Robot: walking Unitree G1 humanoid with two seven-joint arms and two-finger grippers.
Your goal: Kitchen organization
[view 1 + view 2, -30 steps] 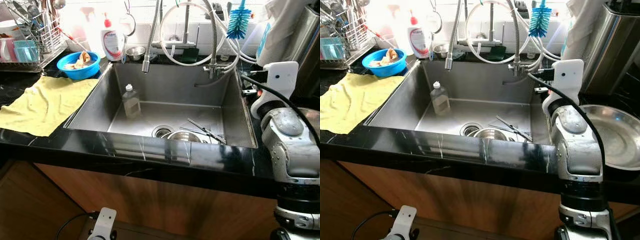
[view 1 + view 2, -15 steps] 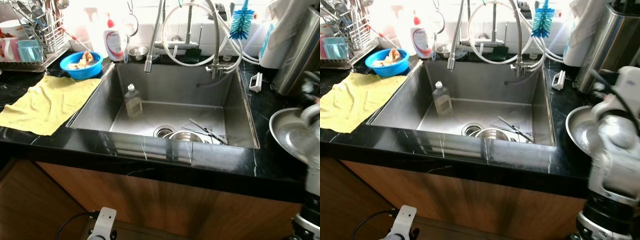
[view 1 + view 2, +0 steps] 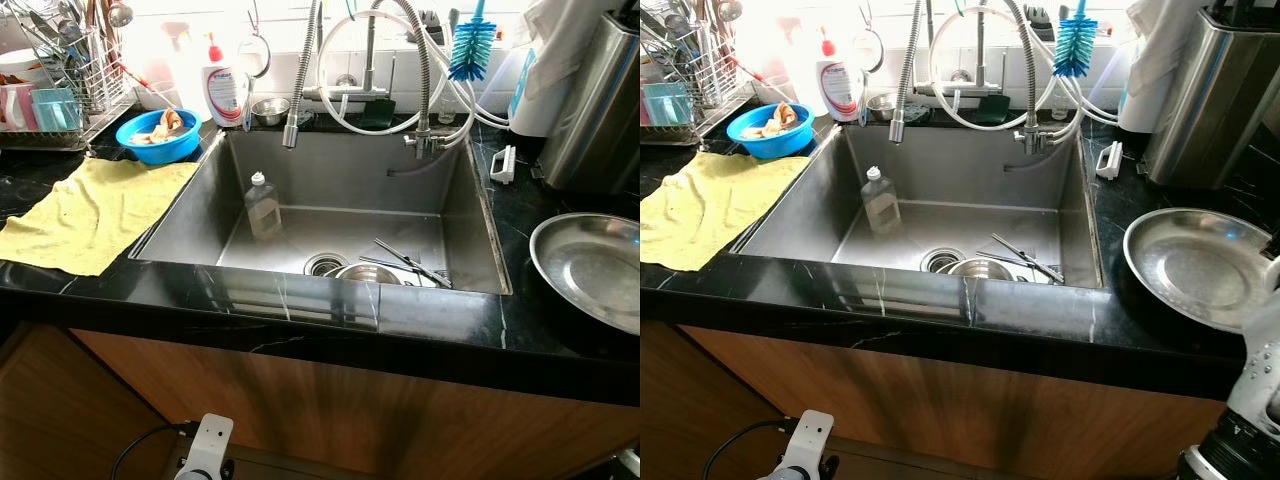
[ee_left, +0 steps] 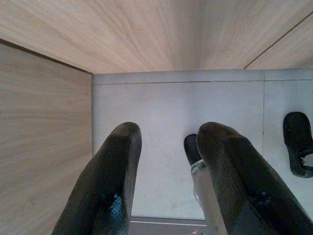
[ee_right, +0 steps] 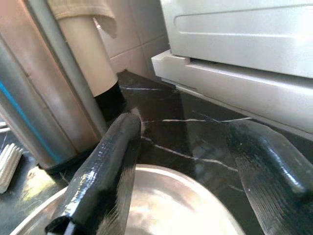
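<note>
Deep sink [image 3: 200, 215] set in black counter [image 3: 300, 305]; steel plate [image 3: 1195, 265] lying on counter right of sink, near front edge. Right gripper [image 5: 181, 176] hovering just over plate rim, fingers spread, nothing held. Could nudge plate off edge on careless descent. Left gripper [image 4: 168, 183] hanging by cabinet, fingers apart, empty. Bottle [image 3: 262, 205] upright in sink, tippable; tongs [image 3: 410, 263] beside drain.

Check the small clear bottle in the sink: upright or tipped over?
Upright. The bottle stands cap-up on the sink floor near the left wall.
</note>
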